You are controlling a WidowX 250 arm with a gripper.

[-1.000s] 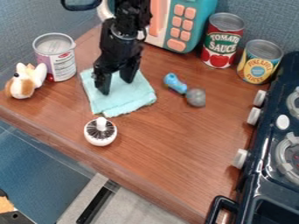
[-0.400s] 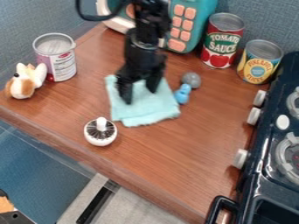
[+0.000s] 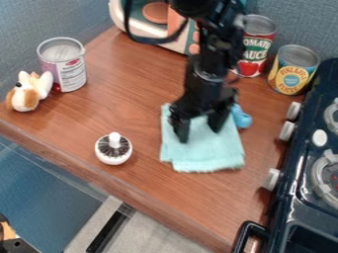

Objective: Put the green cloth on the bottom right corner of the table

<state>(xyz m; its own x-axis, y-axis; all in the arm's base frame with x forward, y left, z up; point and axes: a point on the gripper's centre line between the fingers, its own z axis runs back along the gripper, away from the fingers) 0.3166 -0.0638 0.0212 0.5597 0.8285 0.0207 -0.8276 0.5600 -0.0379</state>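
The black gripper (image 3: 198, 135) hangs over the right-centre part of the table, its two fingers spread well apart and their tips down at the green cloth. That cloth (image 3: 206, 157), pale blue-green, lies flat under the fingers and extends below them towards the table's front edge. Its upper part is partly covered by the gripper. The wooden table's (image 3: 172, 210) bottom right corner is further down, beside the stove.
A blue toy (image 3: 241, 117) sits just right of the cloth, partly behind the gripper. Left of the cloth stands a white round brush (image 3: 113, 148). The stove (image 3: 290, 183) borders the right side. Cans (image 3: 294, 70) and a microwave (image 3: 142, 17) line the back; a plush dog (image 3: 29, 91) is far left.
The gripper and the cloth have moved together to the right and down across the table. The blue and grey toy has been turned and shifted right, its grey end now hidden.
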